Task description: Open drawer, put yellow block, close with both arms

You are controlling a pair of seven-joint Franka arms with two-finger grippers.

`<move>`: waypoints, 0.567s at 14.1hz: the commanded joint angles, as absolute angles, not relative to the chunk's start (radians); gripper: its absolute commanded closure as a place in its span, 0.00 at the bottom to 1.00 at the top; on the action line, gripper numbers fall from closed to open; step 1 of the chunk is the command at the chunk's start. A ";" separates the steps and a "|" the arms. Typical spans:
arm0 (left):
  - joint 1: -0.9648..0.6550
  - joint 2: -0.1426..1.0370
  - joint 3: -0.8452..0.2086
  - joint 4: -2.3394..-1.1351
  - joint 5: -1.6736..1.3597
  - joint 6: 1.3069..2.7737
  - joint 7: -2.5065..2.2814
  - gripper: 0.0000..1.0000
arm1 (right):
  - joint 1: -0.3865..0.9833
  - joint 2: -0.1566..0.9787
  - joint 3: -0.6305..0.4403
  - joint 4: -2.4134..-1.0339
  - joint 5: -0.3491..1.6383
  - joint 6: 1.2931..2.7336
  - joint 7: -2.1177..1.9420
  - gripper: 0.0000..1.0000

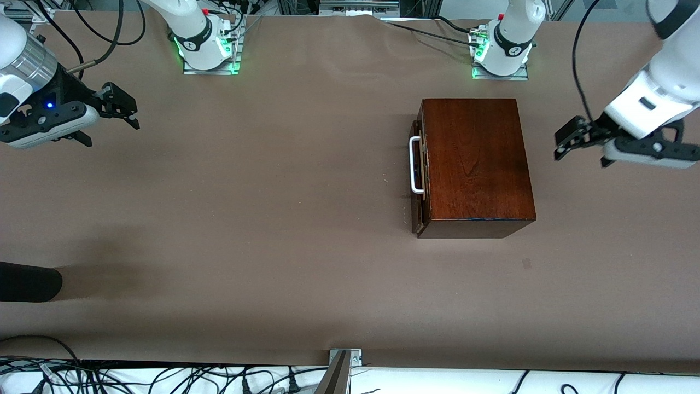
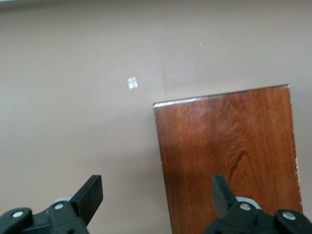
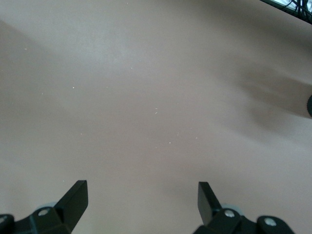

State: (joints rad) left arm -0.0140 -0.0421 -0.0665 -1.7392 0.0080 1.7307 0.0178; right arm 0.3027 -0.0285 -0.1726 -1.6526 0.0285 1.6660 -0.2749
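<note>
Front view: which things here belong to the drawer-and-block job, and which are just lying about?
Job:
- drawer, shut in the wooden box, white handle facing the right arm's end
- left gripper, open, over bare table beside the box
- right gripper, open, over bare table at its own end
- yellow block: not in view

Lying about:
- dark rounded object at the table's edge
- cables along the near edge

Drawer [image 1: 418, 169] looks shut in its reddish-brown box [image 1: 476, 164], handle [image 1: 415, 165] sideways.

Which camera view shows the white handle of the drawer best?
The front view: the white handle stands whole against the drawer front, which looks shut. The left wrist view shows only the wooden box top, no handle. The right wrist view shows mostly bare table.
</note>
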 commanded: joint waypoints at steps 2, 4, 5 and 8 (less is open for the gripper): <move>-0.028 -0.081 -0.046 -1.775 0.040 1.674 0.005 0.00 | 0.304 -0.020 -0.173 -1.628 0.028 1.648 -0.276 0.00; -0.035 -0.077 -0.043 -1.758 0.045 1.637 0.006 0.00 | 0.304 -0.020 -0.173 -1.626 0.026 1.647 -0.278 0.00; -0.037 -0.075 -0.040 -1.749 0.043 1.622 0.012 0.00 | 0.293 -0.018 -0.166 -1.628 0.025 1.651 -0.278 0.00; -0.060 -0.040 -0.025 -1.686 0.035 1.563 0.017 0.00 | 0.175 -0.017 -0.047 -1.628 0.015 1.644 -0.281 0.00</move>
